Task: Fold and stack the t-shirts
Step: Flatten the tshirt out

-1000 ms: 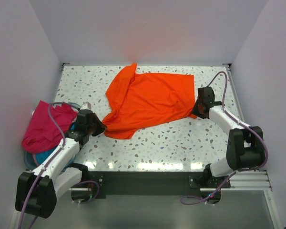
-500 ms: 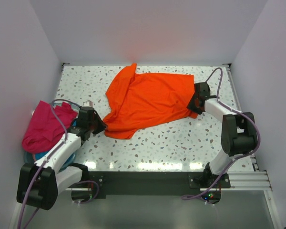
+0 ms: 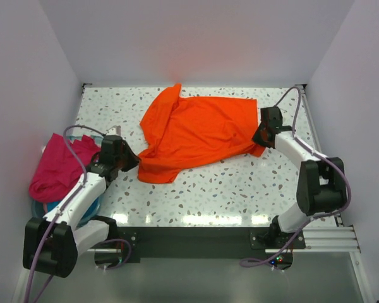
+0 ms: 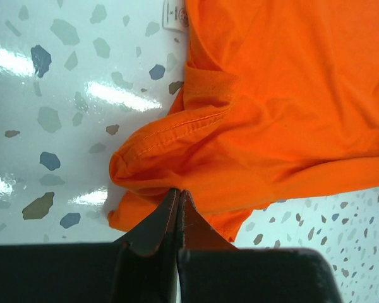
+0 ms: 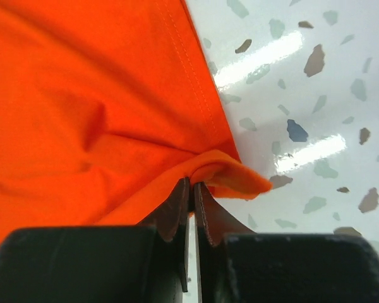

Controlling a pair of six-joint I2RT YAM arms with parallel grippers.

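Terrazzo table (image 3: 240,183) holds orange t-shirt (image 3: 202,129), pinched by left end effector (image 4: 178,196) and right end effector (image 5: 191,186).

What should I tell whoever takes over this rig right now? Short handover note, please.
Left gripper: shut on the orange t-shirt at its near left corner.
Right gripper: shut on the same shirt's right edge.
The orange t-shirt lies rumpled in the middle of the table. The pink t-shirt is heaped at the left edge over teal cloth.
Done: both pinches set.
Left: every fold, then the stack.
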